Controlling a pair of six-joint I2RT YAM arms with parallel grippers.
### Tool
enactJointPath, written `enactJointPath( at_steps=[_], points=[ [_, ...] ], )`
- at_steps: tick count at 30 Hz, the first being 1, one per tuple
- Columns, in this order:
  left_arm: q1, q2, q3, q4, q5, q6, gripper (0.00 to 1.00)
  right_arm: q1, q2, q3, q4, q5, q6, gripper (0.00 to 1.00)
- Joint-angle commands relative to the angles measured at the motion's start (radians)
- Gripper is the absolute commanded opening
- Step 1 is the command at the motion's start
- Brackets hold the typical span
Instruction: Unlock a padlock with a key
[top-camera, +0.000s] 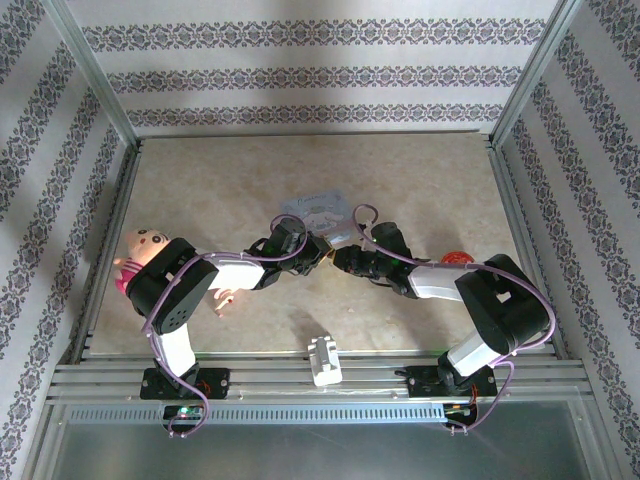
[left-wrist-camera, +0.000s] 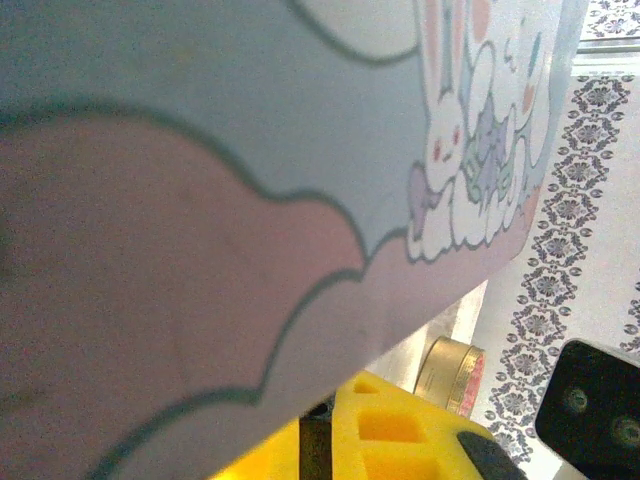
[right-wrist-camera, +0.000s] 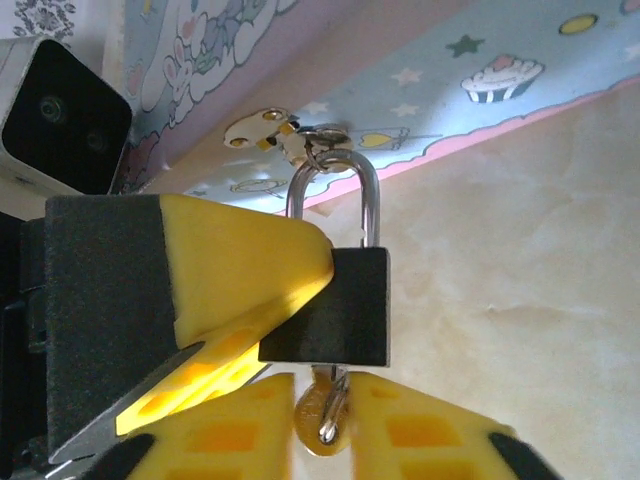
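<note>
Two grippers, both mine, meet nose to nose near the middle of the table (top-camera: 200, 190), just in front of the lilac tin (top-camera: 315, 208). My left gripper (right-wrist-camera: 295, 318) is clamped on the padlock (right-wrist-camera: 345, 305). In the right wrist cam the dark body sits wedged betw. its yellow fingers (right-wrist-camera: 240, 270), gripped by its left side, upright, keyhole end down. The silver shackle (right-wrist-camera: 368, 200) is hooked thru the small metal latch (right-wrist-camera: 318, 140) on the tin's edge, so the lock hangs just beside the tin. The shackle's right leg goes into the body; the left leg is hidden behind my finger, so I can't tell if it's sprung. The key (right-wrist-camera: 322, 425) sticks out of the lock's underside, head down w/ a small ring on it. My right gripper (right-wrist-camera: 322, 392) sits below it, jaws a little apart w/ the key head betw. them; can't tell if the pads actually press on it. Left wrist cam has the tin's bunny print right up close. Also on the table: a doll (top-camera: 140, 250) beside my left arm & a white block (top-camera: 323, 360) at the near edge.
</note>
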Motion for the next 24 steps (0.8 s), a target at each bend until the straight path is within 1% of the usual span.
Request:
enactJointPath(
  at_steps=[1, 3, 6, 10, 12, 13, 18, 20, 24],
  points=[
    [-0.002, 0.005, -0.036, -0.044, 0.038, -0.025, 0.0, -0.009, -0.046, -0.016, 0.028, 0.035, 0.003, 0.3],
    [-0.002, 0.004, -0.04, -0.04, 0.038, -0.023, 0.0, -0.005, -0.072, -0.02, -0.002, 0.06, -0.012, 0.36],
    [-0.003, 0.003, -0.043, -0.037, 0.039, -0.023, 0.0, -0.004, -0.101, -0.026, -0.031, 0.091, -0.027, 0.39],
    [-0.002, 0.001, -0.045, -0.033, 0.047, -0.025, 0.0, -0.009, -0.099, -0.022, -0.033, 0.094, -0.048, 0.42],
    [-0.002, 0.0, -0.047, -0.029, 0.052, -0.027, 0.02, -0.009, -0.084, -0.015, -0.039, 0.096, -0.067, 0.46],
    [-0.002, 0.0, -0.048, -0.024, 0.052, -0.027, 0.04, -0.009, -0.073, -0.012, -0.039, 0.095, -0.075, 0.47],
    [-0.002, 0.001, -0.061, -0.008, 0.055, -0.039, 0.07, -0.006, -0.006, -0.003, 0.009, 0.069, -0.076, 0.5],
    [-0.002, 0.006, -0.061, -0.008, 0.058, -0.04, 0.11, -0.003, 0.007, 0.0, 0.025, 0.067, -0.075, 0.51],
    [-0.002, 0.027, -0.064, 0.003, 0.062, -0.043, 0.12, -0.003, 0.027, 0.015, 0.03, 0.073, -0.084, 0.51]
  ],
)
